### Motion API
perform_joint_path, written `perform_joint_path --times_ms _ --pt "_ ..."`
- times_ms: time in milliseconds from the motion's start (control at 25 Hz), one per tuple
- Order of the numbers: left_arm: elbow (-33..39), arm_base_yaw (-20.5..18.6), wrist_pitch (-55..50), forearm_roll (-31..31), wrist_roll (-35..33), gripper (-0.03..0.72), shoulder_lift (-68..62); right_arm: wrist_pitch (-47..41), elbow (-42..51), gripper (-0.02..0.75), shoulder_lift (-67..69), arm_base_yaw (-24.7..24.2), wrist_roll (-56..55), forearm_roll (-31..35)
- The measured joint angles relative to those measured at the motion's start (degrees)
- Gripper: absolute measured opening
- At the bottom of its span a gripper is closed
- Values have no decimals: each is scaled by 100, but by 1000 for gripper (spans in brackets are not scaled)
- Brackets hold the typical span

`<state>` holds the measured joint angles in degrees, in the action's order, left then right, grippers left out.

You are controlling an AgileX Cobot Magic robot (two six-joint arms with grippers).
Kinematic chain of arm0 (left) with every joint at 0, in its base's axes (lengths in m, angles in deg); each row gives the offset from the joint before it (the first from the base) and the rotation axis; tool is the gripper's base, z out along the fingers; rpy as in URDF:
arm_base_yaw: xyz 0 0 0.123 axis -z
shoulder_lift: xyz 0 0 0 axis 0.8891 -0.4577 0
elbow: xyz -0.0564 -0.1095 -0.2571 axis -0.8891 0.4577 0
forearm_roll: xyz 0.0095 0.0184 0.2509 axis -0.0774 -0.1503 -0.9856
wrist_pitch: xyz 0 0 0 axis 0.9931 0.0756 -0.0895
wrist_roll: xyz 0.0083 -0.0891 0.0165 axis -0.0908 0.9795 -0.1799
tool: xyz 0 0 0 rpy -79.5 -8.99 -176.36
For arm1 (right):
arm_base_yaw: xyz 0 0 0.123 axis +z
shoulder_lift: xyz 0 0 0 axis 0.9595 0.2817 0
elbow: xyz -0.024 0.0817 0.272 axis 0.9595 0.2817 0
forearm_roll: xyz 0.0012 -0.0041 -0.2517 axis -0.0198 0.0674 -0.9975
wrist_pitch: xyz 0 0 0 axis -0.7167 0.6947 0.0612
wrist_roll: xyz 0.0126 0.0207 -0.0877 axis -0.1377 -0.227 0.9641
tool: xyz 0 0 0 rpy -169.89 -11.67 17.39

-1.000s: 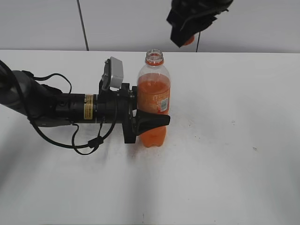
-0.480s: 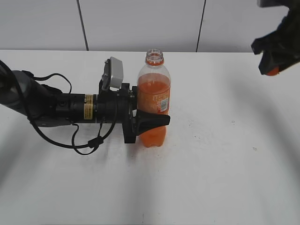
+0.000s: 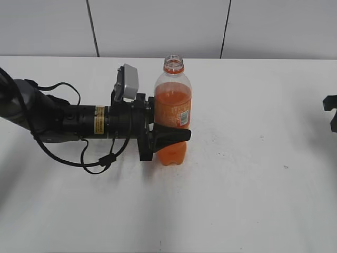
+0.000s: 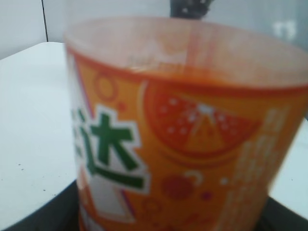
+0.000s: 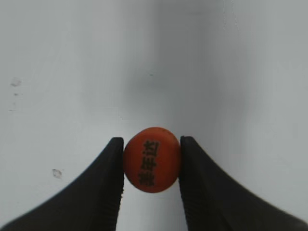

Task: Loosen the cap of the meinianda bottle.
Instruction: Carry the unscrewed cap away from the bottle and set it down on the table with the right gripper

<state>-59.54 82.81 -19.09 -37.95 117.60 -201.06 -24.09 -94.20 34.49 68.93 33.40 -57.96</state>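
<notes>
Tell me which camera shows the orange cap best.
The right wrist view: the cap sits in sharp close-up, pinched between the right gripper fingers over the white table. The exterior view shows only the uncapped meinianda bottle and no cap; the left wrist view shows just the label.

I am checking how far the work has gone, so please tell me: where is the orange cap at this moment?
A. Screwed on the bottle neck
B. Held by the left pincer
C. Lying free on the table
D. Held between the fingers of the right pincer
D: the right wrist view shows the cap clamped in the right pincer, and the meinianda bottle has an open neck.
</notes>
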Motion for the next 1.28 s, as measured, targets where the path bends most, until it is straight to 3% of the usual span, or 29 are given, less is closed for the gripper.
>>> perform_joint_path --times_ms 160,840,920,1120,1280 --pt "0 0 0 6 0 415 0 212 206 269 100 -206 255 100" --pt "0 0 0 18 5 415 0 570 217 274 949 -210 438 451" --pt "0 0 0 18 5 415 0 584 217 311 949 -210 438 455" --pt "0 0 0 18 5 415 0 594 217 515 949 -210 220 455" --pt "0 0 0 19 5 415 0 576 217 556 949 -210 153 469"
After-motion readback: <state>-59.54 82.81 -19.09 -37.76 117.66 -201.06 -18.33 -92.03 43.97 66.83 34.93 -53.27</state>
